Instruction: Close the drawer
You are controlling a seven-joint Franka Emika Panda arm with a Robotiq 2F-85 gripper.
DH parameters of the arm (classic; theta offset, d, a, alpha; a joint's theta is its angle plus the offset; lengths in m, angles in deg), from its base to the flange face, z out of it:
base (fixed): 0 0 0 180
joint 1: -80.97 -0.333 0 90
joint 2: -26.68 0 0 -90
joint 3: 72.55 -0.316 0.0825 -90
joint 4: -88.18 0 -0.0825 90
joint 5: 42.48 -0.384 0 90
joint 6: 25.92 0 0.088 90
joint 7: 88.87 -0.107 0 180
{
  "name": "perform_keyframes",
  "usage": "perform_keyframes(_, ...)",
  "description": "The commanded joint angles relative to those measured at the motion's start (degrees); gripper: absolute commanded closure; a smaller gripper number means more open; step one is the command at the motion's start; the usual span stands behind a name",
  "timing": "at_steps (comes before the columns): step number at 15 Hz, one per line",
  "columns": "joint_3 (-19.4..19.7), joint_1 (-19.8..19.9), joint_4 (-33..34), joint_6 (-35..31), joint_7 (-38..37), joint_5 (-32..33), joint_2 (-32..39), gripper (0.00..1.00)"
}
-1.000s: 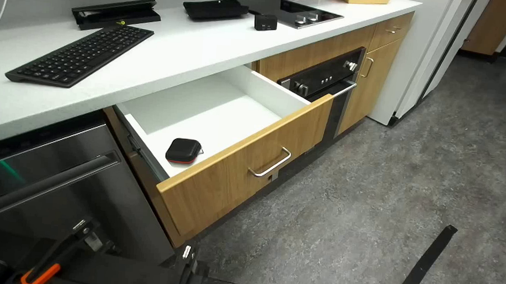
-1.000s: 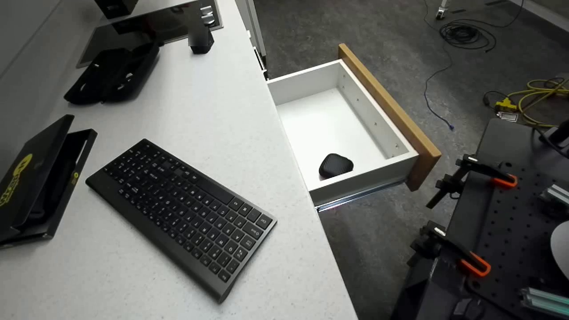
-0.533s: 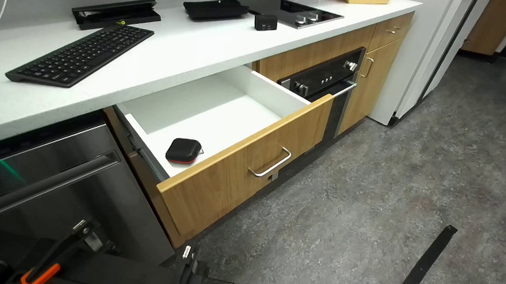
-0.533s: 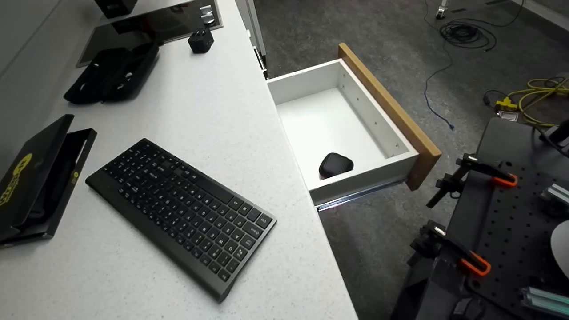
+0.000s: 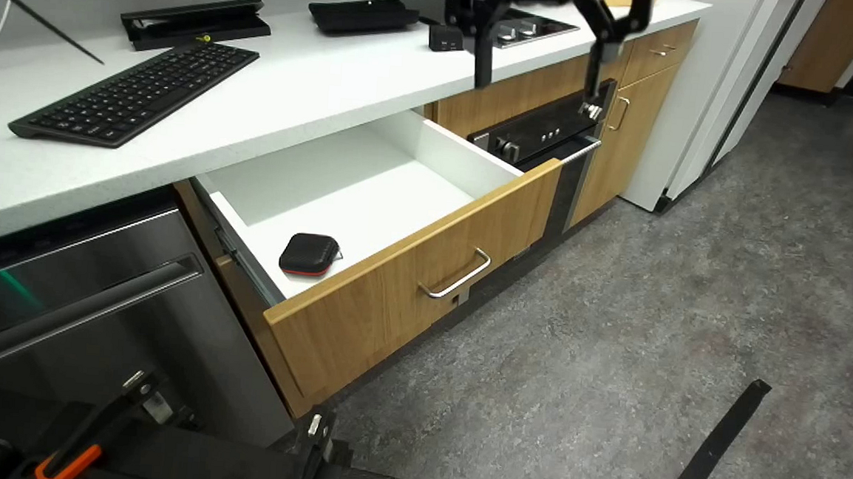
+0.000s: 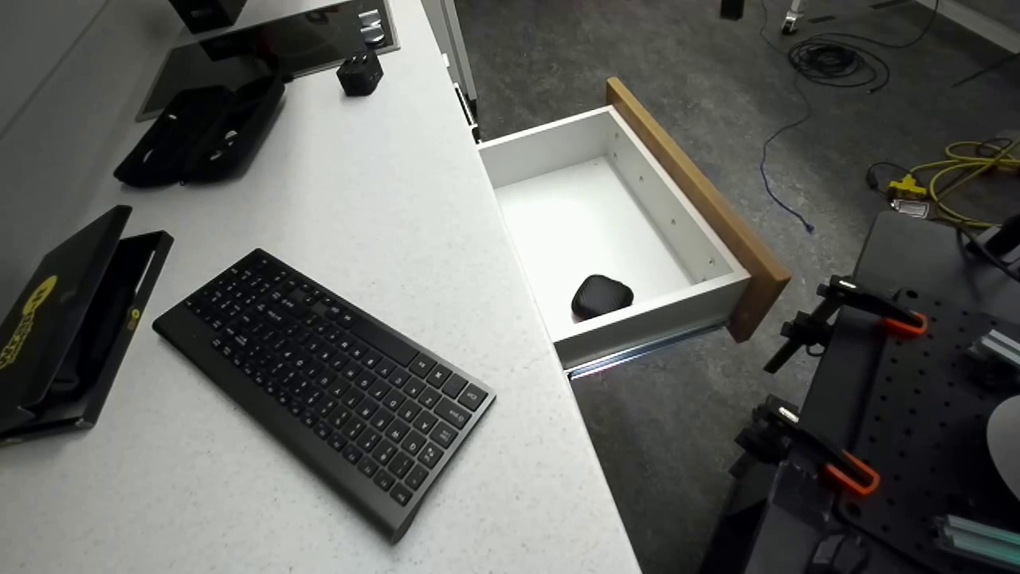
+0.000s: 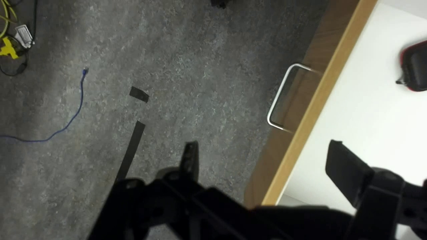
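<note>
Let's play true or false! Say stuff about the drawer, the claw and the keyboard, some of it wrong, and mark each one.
1. The claw is open. True.
2. A black case lies inside the drawer. True.
3. The drawer is shut. False: it is pulled open.
4. The claw is holding the case. False: it holds nothing.
5. The keyboard lies on the countertop. True.
6. The countertop is red. False: it is white.

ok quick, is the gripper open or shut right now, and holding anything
Gripper: open, fingers spread well apart, holding nothing.
</note>
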Motion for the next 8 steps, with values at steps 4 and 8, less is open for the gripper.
perform_keyframes(4, 1.1, 2.0, 1.2, -1.7, 0.0, 0.6, 7.2, 0.00)
perform_keyframes(8, 1.2, 2.1, 2.3, -1.7, 0.0, 0.6, 8.7, 0.00)
